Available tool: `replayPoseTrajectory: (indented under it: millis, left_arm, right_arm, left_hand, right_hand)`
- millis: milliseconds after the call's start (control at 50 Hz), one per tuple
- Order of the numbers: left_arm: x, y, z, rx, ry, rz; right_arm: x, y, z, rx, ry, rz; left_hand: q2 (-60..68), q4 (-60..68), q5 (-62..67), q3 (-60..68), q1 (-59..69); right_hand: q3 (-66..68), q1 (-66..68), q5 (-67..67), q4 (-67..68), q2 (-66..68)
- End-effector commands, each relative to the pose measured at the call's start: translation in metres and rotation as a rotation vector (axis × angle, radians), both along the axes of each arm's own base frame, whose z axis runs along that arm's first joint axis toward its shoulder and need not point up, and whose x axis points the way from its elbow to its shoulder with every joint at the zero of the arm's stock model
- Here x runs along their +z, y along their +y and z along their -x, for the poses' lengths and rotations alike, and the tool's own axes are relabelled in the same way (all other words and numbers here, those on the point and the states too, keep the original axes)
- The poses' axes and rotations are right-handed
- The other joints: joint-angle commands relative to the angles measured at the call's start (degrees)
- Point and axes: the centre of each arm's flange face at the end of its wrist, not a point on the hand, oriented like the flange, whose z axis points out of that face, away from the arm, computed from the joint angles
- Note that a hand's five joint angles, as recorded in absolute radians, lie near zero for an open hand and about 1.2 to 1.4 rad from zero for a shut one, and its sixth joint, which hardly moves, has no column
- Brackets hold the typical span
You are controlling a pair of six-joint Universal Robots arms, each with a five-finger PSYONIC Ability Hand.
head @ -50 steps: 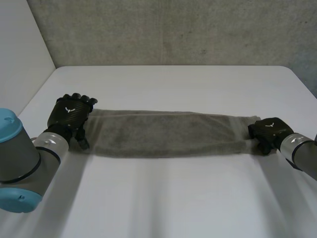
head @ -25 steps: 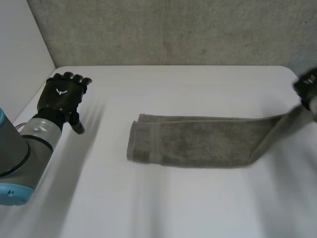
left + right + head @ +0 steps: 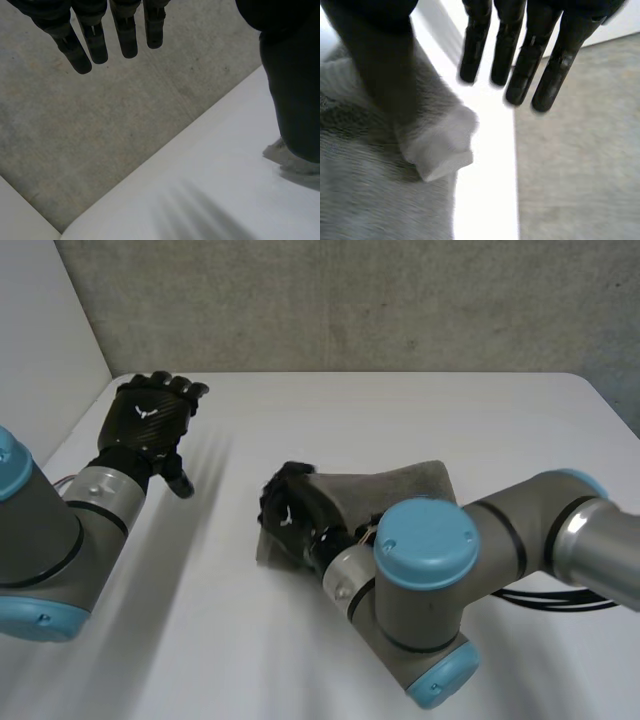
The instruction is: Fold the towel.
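At the far left, the left robot hand hangs above the table, well clear of the cloth. Its wrist view shows its fingers straight and spread, holding nothing. Right of it, near the middle of the table, the grey towel lies doubled over on itself. The right robot hand sits at the towel's left end, with its arm reaching across the towel from the right. In its wrist view, its fingers are straight and apart, stretched out past the cloth. The thumb lies over a thick, bunched corner, and nothing looks pinched. The step in hand seems to be laying the top end down on the lower layer. To do it well, the right robot hand should set that corner flush with the edge beneath and flatten the bunching. It should then draw away upward rather than sideways, so the layer is not dragged
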Motion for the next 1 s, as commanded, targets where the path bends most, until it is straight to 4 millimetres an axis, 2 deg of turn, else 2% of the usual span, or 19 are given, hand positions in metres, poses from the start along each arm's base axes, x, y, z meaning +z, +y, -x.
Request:
replayPoseTrajectory:
  millis: [20,80,120,140,180,200,240,300,340,360,400,560,740,780,800,820,840,880,1000]
  left_arm:
    - [-0.010,0.001,0.004,-0.007,-0.007,-0.028]
    - [-0.010,0.002,0.005,-0.011,-0.006,-0.029]
    - [-0.010,0.005,0.009,-0.025,-0.005,-0.031]
    - [-0.010,0.005,0.009,-0.025,-0.005,-0.031]
    - [-0.010,0.010,0.015,-0.045,0.002,-0.032]
    - [-0.010,0.010,0.015,-0.045,0.002,-0.032]
    - [-0.009,0.018,0.023,-0.076,0.015,-0.035]
    - [-0.009,0.023,0.027,-0.091,0.019,-0.038]
    - [-0.009,0.032,0.037,-0.127,0.020,-0.037]
    - [-0.009,0.032,0.037,-0.127,0.020,-0.037]
    - [-0.011,0.041,0.044,-0.151,0.017,-0.044]
    - [-0.020,0.048,0.048,-0.152,0.004,-0.067]
    - [-0.024,0.048,0.048,-0.152,0.000,-0.077]
    - [-0.024,0.048,0.048,-0.150,-0.001,-0.079]
    - [-0.024,0.048,0.048,-0.150,-0.001,-0.079]
    - [-0.024,0.048,0.048,-0.150,-0.001,-0.079]
    - [-0.024,0.048,0.048,-0.150,-0.001,-0.079]
    - [-0.024,0.048,0.048,-0.150,-0.001,-0.079]
    - [-0.019,0.046,0.047,-0.146,0.007,-0.065]
  right_arm:
    - [-0.006,-0.004,0.007,-0.018,-0.024,-0.086]
    - [0.007,-0.004,0.010,-0.027,-0.074,-0.108]
    - [0.037,-0.005,0.019,-0.053,-0.191,-0.172]
    - [0.037,-0.005,0.019,-0.053,-0.192,-0.172]
    - [0.057,-0.022,0.038,-0.127,-0.305,-0.247]
    - [0.057,-0.022,0.038,-0.127,-0.305,-0.247]
    - [0.065,-0.036,0.061,-0.209,-0.383,-0.328]
    - [0.065,-0.041,0.074,-0.252,-0.401,-0.371]
    - [0.055,-0.055,0.102,-0.351,-0.407,-0.440]
    - [0.055,-0.055,0.103,-0.351,-0.407,-0.440]
    - [0.038,-0.064,0.126,-0.438,-0.380,-0.480]
    - [0.006,-0.071,0.160,-0.540,-0.327,-0.552]
    - [-0.015,-0.080,0.163,-0.526,-0.299,-0.627]
    - [-0.022,-0.082,0.162,-0.535,-0.290,-0.638]
    - [-0.022,-0.082,0.162,-0.535,-0.290,-0.638]
    - [-0.023,-0.083,0.162,-0.535,-0.291,-0.637]
    - [-0.023,-0.083,0.162,-0.535,-0.291,-0.637]
    - [-0.017,-0.083,0.160,-0.535,-0.298,-0.610]
    - [0.008,-0.094,0.161,-0.570,-0.304,-0.484]
  left_hand:
    - [-4.06,-4.57,-12.05,-3.50,-4.71]
    - [-3.89,-4.40,-11.88,-3.33,-4.54]
    - [-3.89,-4.40,-11.88,-3.33,-4.54]
    - [-3.89,-4.40,-11.88,-3.33,-4.54]
    - [-3.89,-4.40,-11.88,-3.33,-4.54]
    - [-3.89,-4.40,-11.88,-3.33,-4.54]
    - [-3.72,-4.23,-11.71,-3.16,-4.37]
    - [-3.72,-4.23,-11.71,-3.16,-4.37]
    - [-3.72,-4.23,-11.71,-3.16,-4.37]
    - [-3.72,-4.23,-11.71,-3.16,-4.37]
    - [-3.72,-4.23,-11.71,-3.16,-4.37]
    - [-3.72,-4.23,-11.71,-3.16,-4.37]
    - [-3.72,-4.23,-11.71,-3.16,-4.37]
    - [-3.72,-4.23,-11.71,-3.16,-4.37]
    - [-3.72,-4.23,-11.71,-3.16,-4.37]
    - [-3.72,-4.23,-11.71,-3.16,-4.37]
    - [-3.72,-4.23,-11.71,-3.16,-4.37]
    - [-3.72,-4.23,-11.71,-3.16,-4.37]
    - [-3.72,-4.23,-11.71,-3.16,-4.37]
  right_hand:
    - [-28.25,-26.07,-25.96,-27.99,-25.58]
    - [-28.25,-26.07,-25.96,-27.99,-25.58]
    - [-28.25,-26.07,-25.96,-27.99,-25.58]
    - [-28.25,-26.07,-25.96,-27.99,-25.58]
    - [-28.25,-26.07,-25.96,-27.99,-25.58]
    - [-28.25,-26.07,-25.96,-27.99,-25.58]
    - [-28.25,-26.07,-25.96,-27.99,-25.58]
    - [-28.25,-26.07,-25.96,-27.99,-25.58]
    - [-28.25,-26.07,-25.96,-27.99,-25.58]
    - [-28.25,-26.07,-25.96,-27.99,-25.58]
    - [-28.25,-26.07,-25.96,-27.99,-25.58]
    - [-18.95,-16.77,-16.66,-18.69,-16.28]
    - [-0.92,1.26,1.37,-0.66,1.76]
    - [14.46,16.64,16.75,14.72,17.13]
    - [14.56,16.74,16.85,14.82,17.23]
    - [26.21,28.39,28.51,26.48,28.89]
    - [26.33,28.51,28.62,26.59,29.00]
    - [41.71,43.89,44.01,41.97,44.39]
    - [41.75,43.93,44.04,42.01,44.42]
